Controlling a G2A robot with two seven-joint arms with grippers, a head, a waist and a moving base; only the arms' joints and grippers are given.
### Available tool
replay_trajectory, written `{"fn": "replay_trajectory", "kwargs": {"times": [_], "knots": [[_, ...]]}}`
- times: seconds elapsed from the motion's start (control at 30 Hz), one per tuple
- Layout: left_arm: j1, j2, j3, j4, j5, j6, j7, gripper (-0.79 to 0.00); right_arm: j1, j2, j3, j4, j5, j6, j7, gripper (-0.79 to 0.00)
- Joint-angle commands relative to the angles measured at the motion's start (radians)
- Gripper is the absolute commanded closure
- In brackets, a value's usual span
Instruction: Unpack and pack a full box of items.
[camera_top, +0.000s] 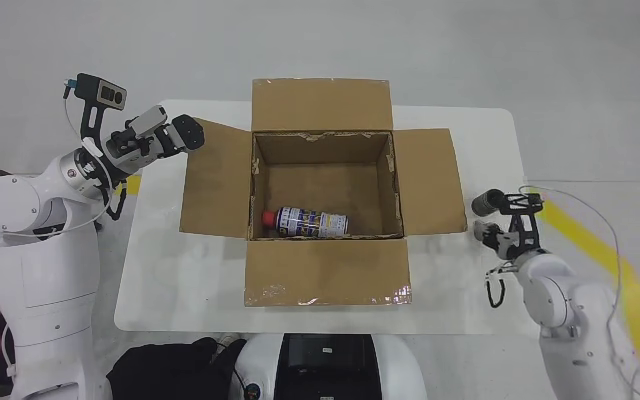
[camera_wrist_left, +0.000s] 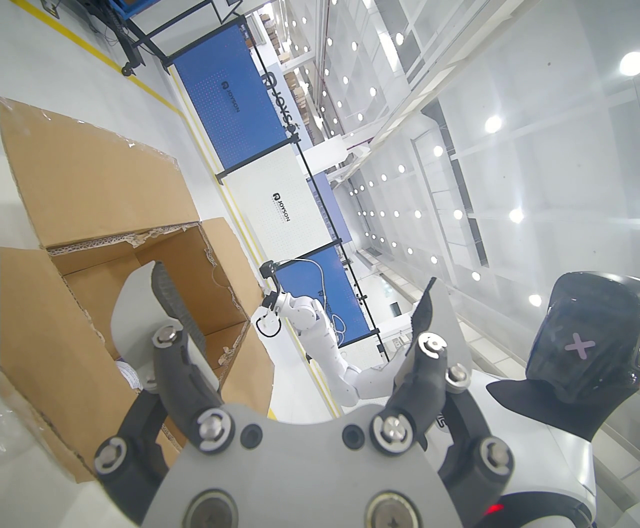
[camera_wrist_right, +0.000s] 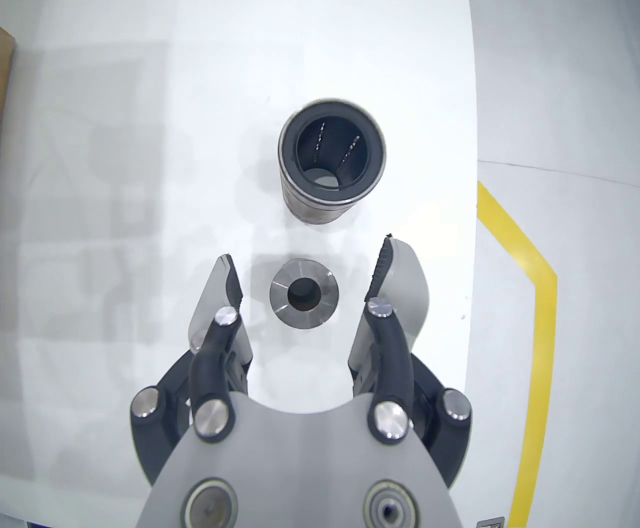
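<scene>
We record that the box (camera_wrist_left: 90, 185) is cut by the picture's edge in the left wrist view, and that one finger (camera_wrist_left: 165, 305) of the left end effector (camera_wrist_left: 294, 274) covers part of its inside. A pale object (camera_wrist_left: 129, 372) behind that finger cannot be identified. In the top view the spray can (camera_top: 312, 221) lies by the box's near wall; its print is too small to tell. In the right wrist view the box is reduced to a sliver at the edge. The small metal sleeve (camera_wrist_right: 304, 292) shows end-on, so its length is hidden. In the top view we cannot separate the right end effector (camera_top: 490, 218) from what stands beneath it.
</scene>
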Motion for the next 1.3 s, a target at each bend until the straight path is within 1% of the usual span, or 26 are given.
{"fn": "replay_trajectory", "kwargs": {"times": [0.0, 0.2, 0.33, 0.43, 0.47, 0.5, 0.63, 0.83, 1.03, 1.13, 1.27], "knots": [[0.000, 0.000, 0.000, 0.000, 0.000, 0.000, 0.000, -0.785, -0.023, 0.001, 0.020, -0.050, 0.000, 0.004, 0.008, -0.526], [0.000, 0.000, 0.000, 0.000, 0.000, 0.000, 0.000, -0.785, -0.082, 0.001, 0.093, -0.204, 0.008, 0.021, 0.015, -0.554], [0.000, 0.000, 0.000, 0.000, 0.000, 0.000, 0.000, -0.785, -0.088, 0.002, 0.124, -0.303, 0.016, 0.011, 0.010, -0.551], [0.000, 0.000, 0.000, 0.000, 0.000, 0.000, 0.000, -0.785, -0.067, 0.003, 0.123, -0.363, 0.031, -0.012, 0.013, -0.585], [0.000, 0.000, 0.000, 0.000, 0.000, 0.000, 0.000, -0.785, -0.055, 0.003, 0.118, -0.379, 0.039, -0.021, 0.014, -0.616], [0.000, 0.000, 0.000, 0.000, 0.000, 0.000, 0.000, -0.785, -0.041, 0.004, 0.109, -0.393, 0.044, -0.034, 0.019, -0.631], [0.000, 0.000, 0.000, 0.000, 0.000, 0.000, 0.000, -0.785, 0.028, 0.007, 0.055, -0.427, 0.082, -0.102, 0.039, -0.785], [0.000, 0.000, 0.000, 0.000, 0.000, 0.000, 0.000, -0.785, 0.132, 0.009, -0.086, -0.438, 0.119, -0.178, 0.082, -0.785], [0.000, 0.000, 0.000, 0.000, 0.000, 0.000, 0.000, -0.785, 0.184, 0.006, -0.204, -0.436, 0.112, -0.187, 0.092, -0.785], [0.000, 0.000, 0.000, 0.000, 0.000, 0.000, 0.000, -0.785, 0.194, 0.008, -0.231, -0.438, 0.124, -0.232, 0.120, -0.785], [0.000, 0.000, 0.000, 0.000, 0.000, 0.000, 0.000, -0.785, 0.194, 0.008, -0.231, -0.438, 0.124, -0.232, 0.120, -0.785]]}}
